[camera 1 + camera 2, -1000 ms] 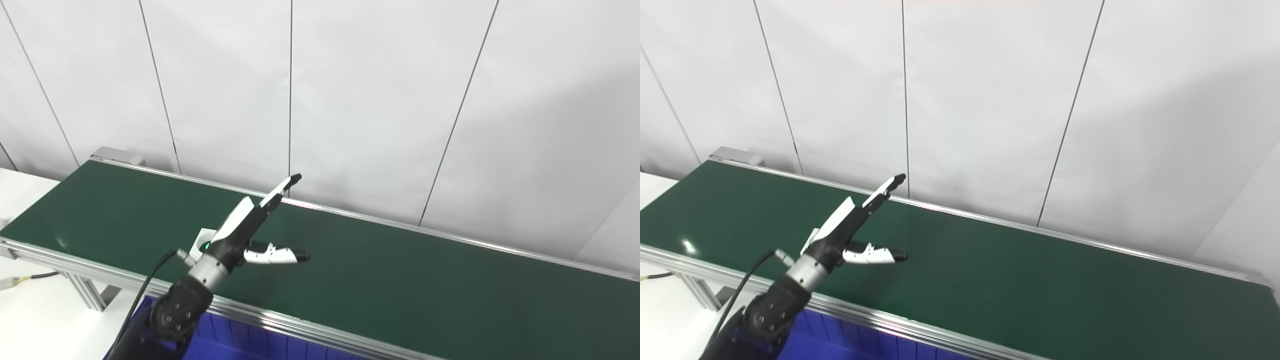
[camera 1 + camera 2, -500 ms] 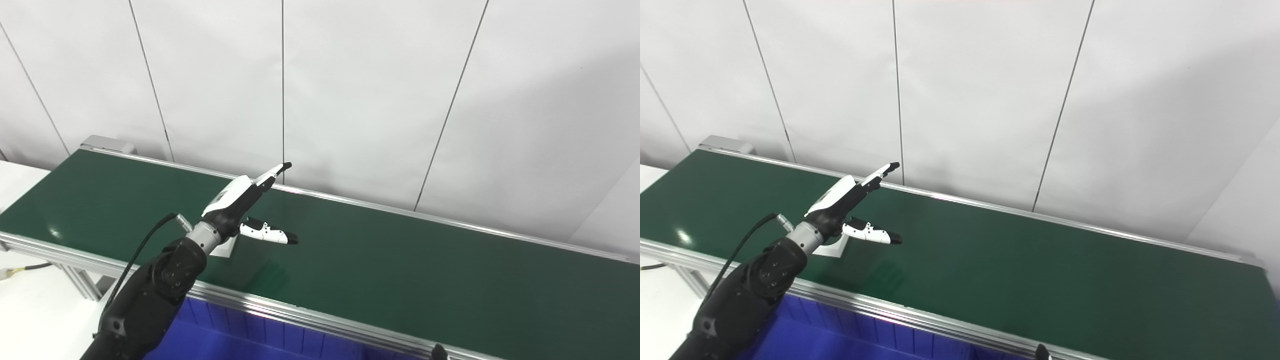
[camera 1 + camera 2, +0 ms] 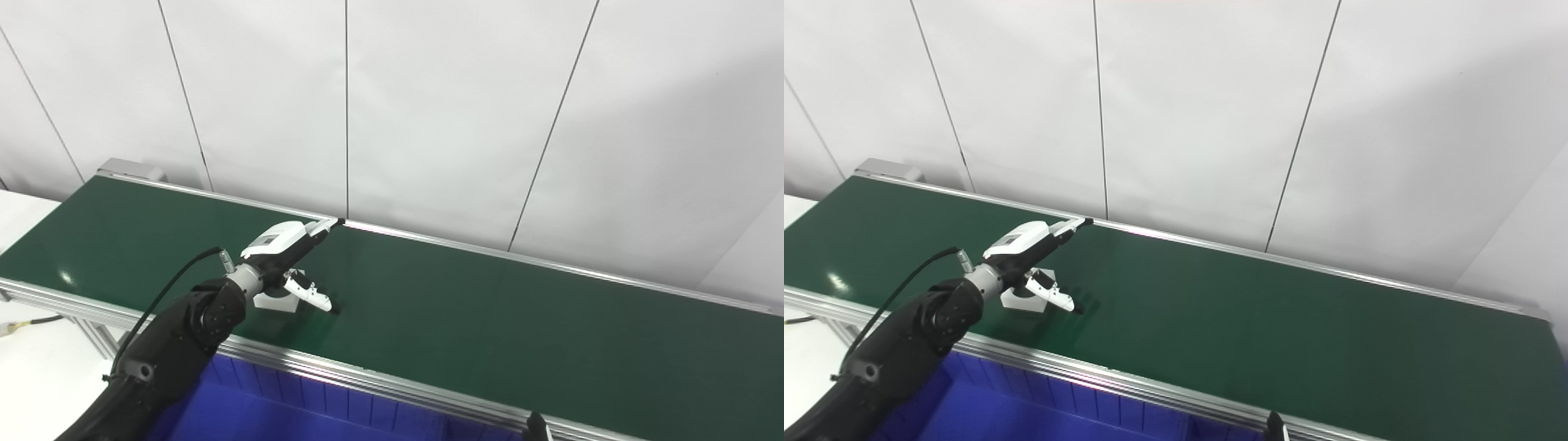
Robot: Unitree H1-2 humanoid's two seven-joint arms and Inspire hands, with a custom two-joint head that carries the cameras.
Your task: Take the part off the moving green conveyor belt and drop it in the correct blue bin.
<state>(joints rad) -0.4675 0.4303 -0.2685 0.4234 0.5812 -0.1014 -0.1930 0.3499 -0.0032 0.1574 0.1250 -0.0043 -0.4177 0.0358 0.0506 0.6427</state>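
since a second ago the left hand has dropped low over the green conveyor belt, thumb and fingers spread apart around the white part without gripping it. the part lies on the belt near its front rail, right under the palm. this looks like the grasp step; next the hand must close before the belt carries the part away. the blue bin below the rail shows nothing inside where visible. only a dark tip of the right hand shows, so i cannot tell its state

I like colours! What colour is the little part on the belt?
White part, with a dark middle; clearest in the right eye view.
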